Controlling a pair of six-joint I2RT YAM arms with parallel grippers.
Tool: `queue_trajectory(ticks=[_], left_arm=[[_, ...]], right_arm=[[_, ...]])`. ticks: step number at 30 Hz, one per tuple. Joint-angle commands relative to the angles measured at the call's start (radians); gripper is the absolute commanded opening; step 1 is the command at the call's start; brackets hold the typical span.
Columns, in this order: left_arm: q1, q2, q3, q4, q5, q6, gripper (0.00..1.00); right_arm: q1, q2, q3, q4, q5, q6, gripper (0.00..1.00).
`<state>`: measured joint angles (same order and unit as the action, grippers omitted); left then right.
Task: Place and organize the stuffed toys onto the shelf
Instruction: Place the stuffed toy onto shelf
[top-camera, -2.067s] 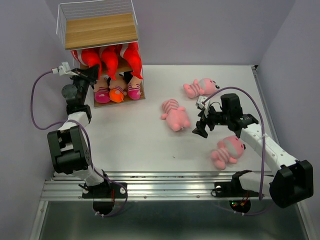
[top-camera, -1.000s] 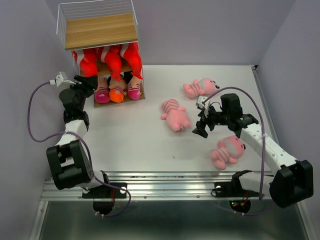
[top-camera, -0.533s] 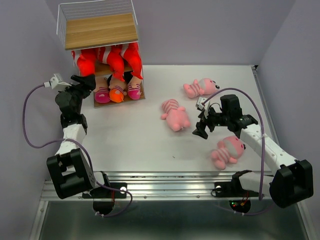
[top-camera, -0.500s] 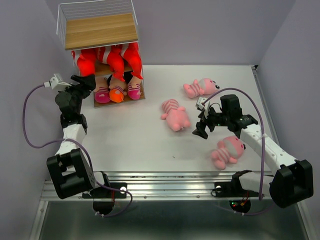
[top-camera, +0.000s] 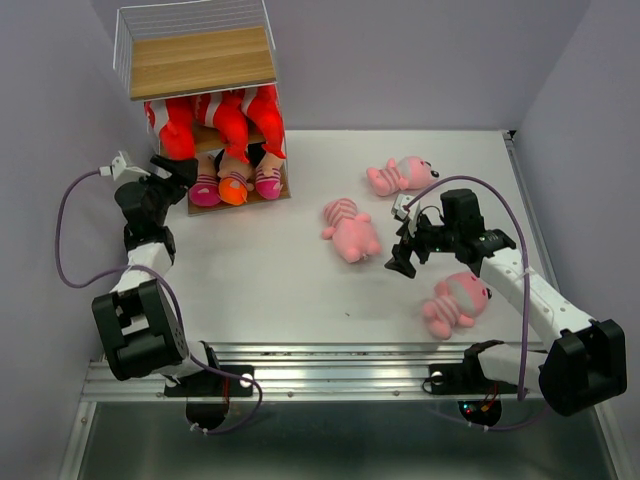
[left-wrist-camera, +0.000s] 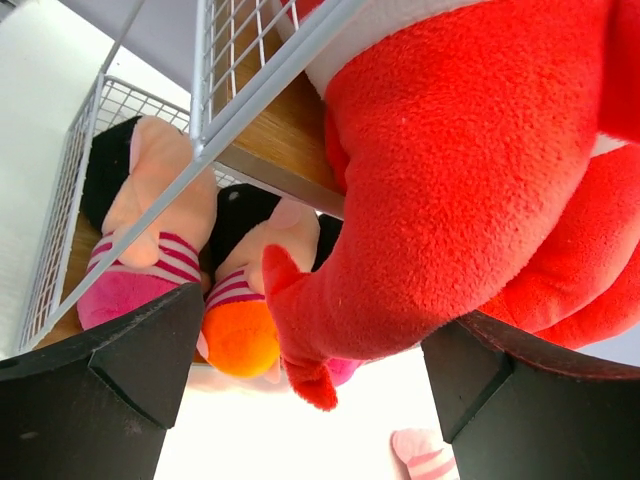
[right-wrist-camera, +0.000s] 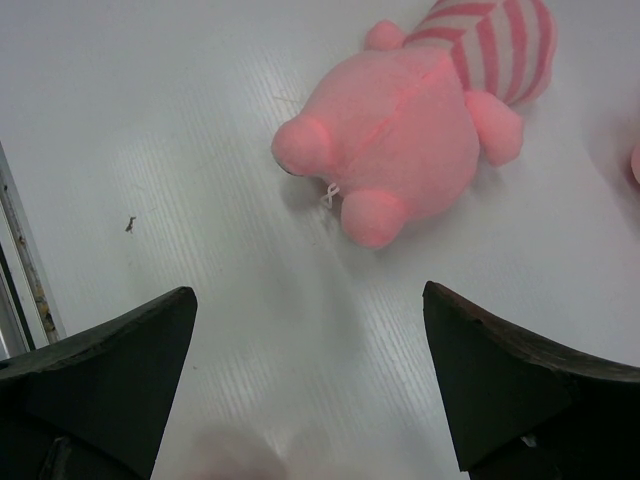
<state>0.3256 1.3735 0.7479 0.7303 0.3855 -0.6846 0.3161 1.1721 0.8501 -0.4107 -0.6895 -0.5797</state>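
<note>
The shelf (top-camera: 200, 60) stands at the back left. Three red sharks (top-camera: 232, 115) lie on its middle board, and three black-haired dolls (top-camera: 234, 185) sit on the bottom board. My left gripper (top-camera: 172, 170) is open at the shelf's left front corner. In the left wrist view a red shark (left-wrist-camera: 470, 180) fills the space above its wide-apart fingers (left-wrist-camera: 100, 400), its tail hanging between them untouched. Three pink striped animals lie on the table: one in the middle (top-camera: 350, 232), one behind (top-camera: 400, 175), one nearer (top-camera: 455, 300). My right gripper (top-camera: 403, 258) is open and empty, just right of the middle animal (right-wrist-camera: 400, 150).
The shelf's white wire frame (left-wrist-camera: 210, 100) crosses the left wrist view just ahead of the fingers. Purple walls close in the table on the left, back and right. A metal rail (top-camera: 330, 365) runs along the near edge.
The left jaws have spread wider. The left wrist swung slightly left from the shelf, then came back a little towards it. The right arm and the toys on the table have not moved.
</note>
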Motion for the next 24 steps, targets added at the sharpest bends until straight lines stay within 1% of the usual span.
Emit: queue_trajectory(ticks=[1, 13, 24], left_arm=[[0.01, 0.013, 0.074, 0.04, 0.044, 0.019, 0.96], [0.01, 0.001, 0.065, 0.077, 0.085, 0.033, 0.99], [0.021, -0.033, 0.028, 0.107, 0.119, 0.03, 0.99]], right_arm=[[0.009, -0.006, 0.001, 0.036, 0.002, -0.009, 1.0], [0.009, -0.006, 0.0, 0.036, 0.004, -0.009, 1.0], [0.009, -0.008, -0.002, 0.036, 0.004, -0.011, 1.0]])
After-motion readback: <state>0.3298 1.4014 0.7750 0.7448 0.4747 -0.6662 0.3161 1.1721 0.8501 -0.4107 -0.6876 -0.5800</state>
